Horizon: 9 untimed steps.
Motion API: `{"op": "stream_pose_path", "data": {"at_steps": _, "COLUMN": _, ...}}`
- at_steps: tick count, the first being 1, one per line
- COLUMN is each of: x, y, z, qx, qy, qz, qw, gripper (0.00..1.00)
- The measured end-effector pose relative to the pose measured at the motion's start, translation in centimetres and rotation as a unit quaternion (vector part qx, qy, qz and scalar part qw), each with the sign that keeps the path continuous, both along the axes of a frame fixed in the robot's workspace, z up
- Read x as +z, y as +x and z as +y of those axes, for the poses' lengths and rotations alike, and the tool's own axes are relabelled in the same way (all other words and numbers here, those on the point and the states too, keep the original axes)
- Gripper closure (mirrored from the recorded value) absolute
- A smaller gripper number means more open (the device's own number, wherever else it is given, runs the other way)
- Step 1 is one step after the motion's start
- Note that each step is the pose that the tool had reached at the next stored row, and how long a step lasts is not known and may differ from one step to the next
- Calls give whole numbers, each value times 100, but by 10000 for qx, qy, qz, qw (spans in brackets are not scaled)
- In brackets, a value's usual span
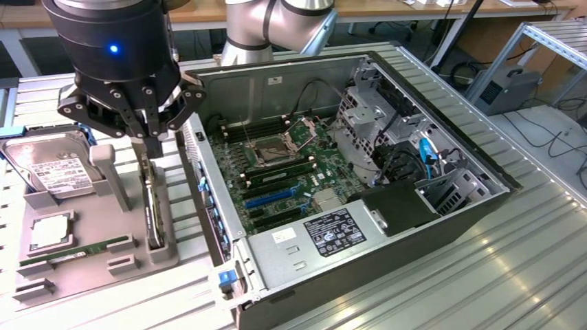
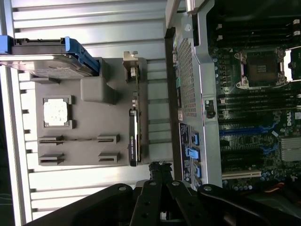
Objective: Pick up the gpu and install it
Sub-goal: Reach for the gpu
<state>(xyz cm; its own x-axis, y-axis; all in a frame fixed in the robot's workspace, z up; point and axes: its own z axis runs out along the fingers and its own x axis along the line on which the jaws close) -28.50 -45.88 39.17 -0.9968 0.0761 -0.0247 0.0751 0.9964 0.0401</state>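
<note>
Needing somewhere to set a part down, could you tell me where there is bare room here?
Bare: the slatted table on the exterior view's right of the computer case. Crowded: the grey tray, with hard drive, gpu and the gripper above it.

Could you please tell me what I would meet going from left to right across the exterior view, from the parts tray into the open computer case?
hard drive → gpu, standing on edge → CPU socket → blue cable
</note>
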Motion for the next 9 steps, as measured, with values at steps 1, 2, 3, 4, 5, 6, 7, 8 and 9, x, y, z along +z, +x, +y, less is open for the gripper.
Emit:
{"op": "stream_pose_path", "data": {"at_steps": 1, "x": -1, "y": 0, "z": -4, "qx": 0, "qy": 0, "qz": 0, "qw": 10000, "gripper": 89}}
{"op": "stream_pose_path", "data": {"at_steps": 2, "x": -1, "y": 0, "z": -8, "qx": 0, "qy": -1, "qz": 0, "qw": 10000, "gripper": 89}}
{"op": "stream_pose_path", "data": {"at_steps": 3, "x": -1, "y": 0, "z": -12, "qx": 0, "qy": -1, "qz": 0, "qw": 10000, "gripper": 89}}
{"op": "stream_pose_path", "data": {"at_steps": 4, "x": -1, "y": 0, "z": -15, "qx": 0, "qy": -2, "qz": 0, "qw": 10000, "gripper": 89}}
{"op": "stream_pose_path", "data": {"at_steps": 5, "x": -1, "y": 0, "z": -18, "qx": 0, "qy": -2, "qz": 0, "qw": 10000, "gripper": 89}}
{"op": "stream_pose_path", "data": {"at_steps": 6, "x": -1, "y": 0, "z": -22, "qx": 0, "qy": -3, "qz": 0, "qw": 10000, "gripper": 89}}
{"op": "stream_pose_path", "data": {"at_steps": 7, "x": -1, "y": 0, "z": -24, "qx": 0, "qy": -4, "qz": 0, "qw": 10000, "gripper": 89}}
{"op": "stream_pose_path", "data": {"at_steps": 8, "x": -1, "y": 0, "z": -27, "qx": 0, "qy": -4, "qz": 0, "qw": 10000, "gripper": 89}}
{"op": "stream_pose_path", "data": {"at_steps": 9, "x": -1, "y": 0, "z": -30, "qx": 0, "qy": -5, "qz": 0, "qw": 10000, "gripper": 89}}
